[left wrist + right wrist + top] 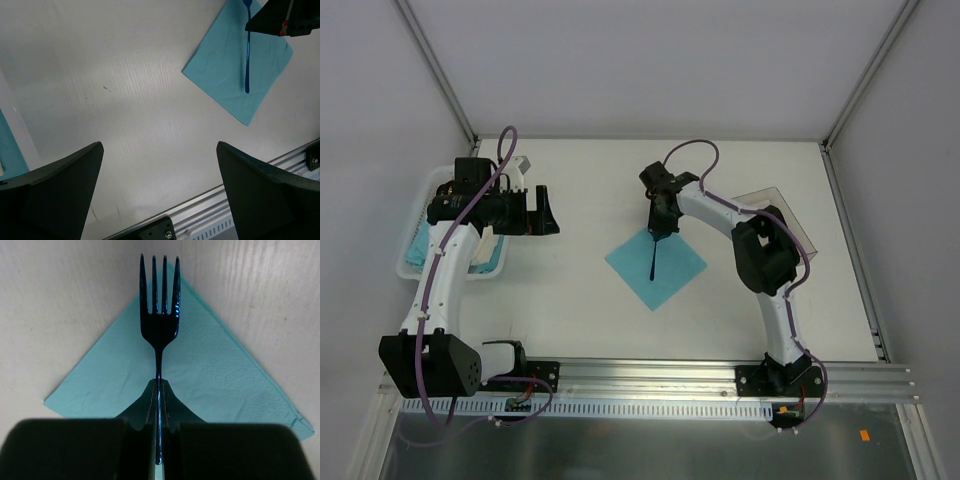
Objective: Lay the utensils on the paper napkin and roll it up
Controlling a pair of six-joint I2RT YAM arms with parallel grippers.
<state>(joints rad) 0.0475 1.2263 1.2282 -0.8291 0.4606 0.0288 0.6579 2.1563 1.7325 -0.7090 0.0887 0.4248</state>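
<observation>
The right gripper (158,395) is clamped on the handle of a teal-blue plastic fork (159,315), just below the tines. The fork runs corner to corner over the square teal paper napkin (678,262) at mid-table, its tines past the far corner. Whether it touches the paper is unclear. The left gripper (159,147) hangs spread wide and empty above bare table (125,75), near a white basket (410,268).
</observation>
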